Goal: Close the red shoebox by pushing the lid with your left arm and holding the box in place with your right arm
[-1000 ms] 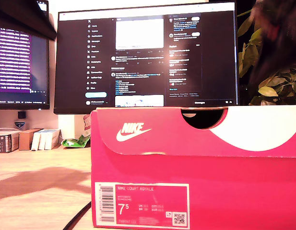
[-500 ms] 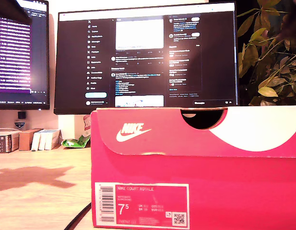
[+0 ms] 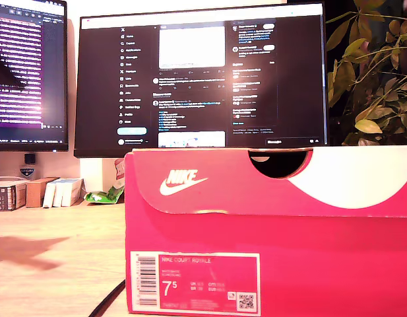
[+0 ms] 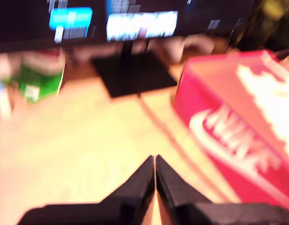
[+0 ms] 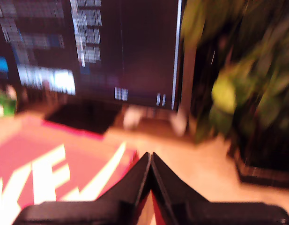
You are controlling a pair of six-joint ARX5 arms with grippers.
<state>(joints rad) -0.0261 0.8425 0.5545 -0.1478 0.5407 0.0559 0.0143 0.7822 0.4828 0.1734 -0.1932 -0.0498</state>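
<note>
Shoebox sits lid-up on the desk; my first gripper and second gripper, though blurred, look pinched together, holding nothing

My first gripper and second gripper look closed, though blurred.

both wrist views are heavily motion-blurred; screen text smears into streaks and the plant is a green-yellow smudge. the exterior view is sharp but oversaturated, the shoebox glowing hot pink. the monitors glow brightly. a soft shadow lies on the warm-lit desk.
</note>
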